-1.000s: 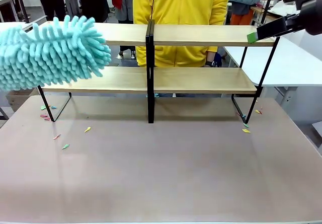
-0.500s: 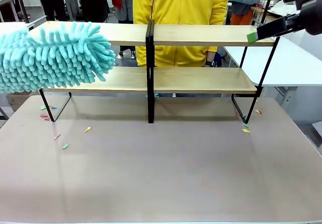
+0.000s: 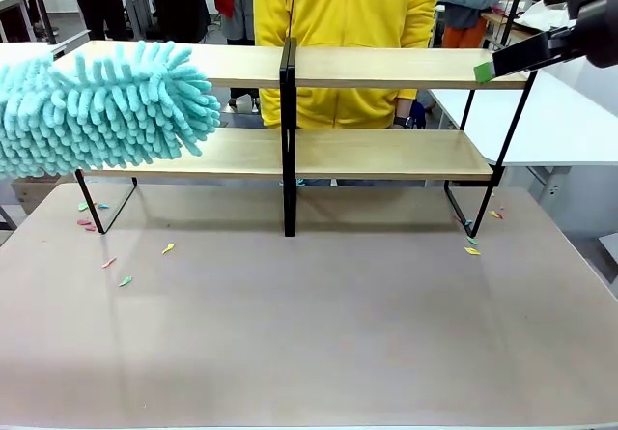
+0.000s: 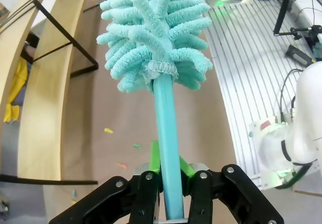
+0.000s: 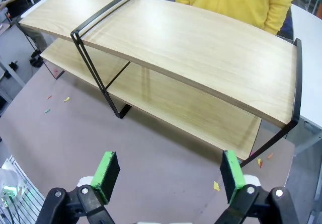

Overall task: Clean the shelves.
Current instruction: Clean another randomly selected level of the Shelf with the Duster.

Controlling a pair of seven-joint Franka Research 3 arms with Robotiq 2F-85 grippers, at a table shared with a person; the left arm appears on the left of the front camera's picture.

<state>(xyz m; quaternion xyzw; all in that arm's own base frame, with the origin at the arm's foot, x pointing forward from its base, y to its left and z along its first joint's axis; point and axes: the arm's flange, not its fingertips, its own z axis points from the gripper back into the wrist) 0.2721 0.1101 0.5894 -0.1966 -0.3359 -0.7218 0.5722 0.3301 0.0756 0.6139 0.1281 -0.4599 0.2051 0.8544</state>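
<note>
The shelves (image 3: pixel 386 111) are set across the far half of the desk (image 3: pixel 319 324), two long light-wood boards on a thin black frame with a black centre post (image 3: pixel 288 140); seen from above in the right wrist view (image 5: pixel 201 48), both boards look bare. A teal fluffy duster (image 3: pixel 97 111) is held at the robot's left end of the rack, its head overlapping the space between the upper and lower boards in the front view; contact with either board cannot be told. In the left wrist view the left claw (image 4: pixel 168 176) is pinched on the duster's teal handle (image 4: pixel 166 138), green pads pressed to both sides, with the duster head (image 4: pixel 156 32) straight ahead and the shelf boards (image 4: pixel 50 83) off to the side. The right claw (image 5: pixel 168 176) is spread wide with nothing between the green pads (image 5: pixel 105 176), hovering above the desk in front of the rack's right end; in the front view one green-tipped finger (image 3: pixel 486 71) is seen at the level of the upper board's right end. Small coloured scraps (image 3: pixel 126 280) are scattered on the desk near the rack's left feet, a few more (image 3: pixel 471 250) by the right foot. A person in a yellow top (image 3: pixel 348 34) is standing just behind the shelves.
</note>
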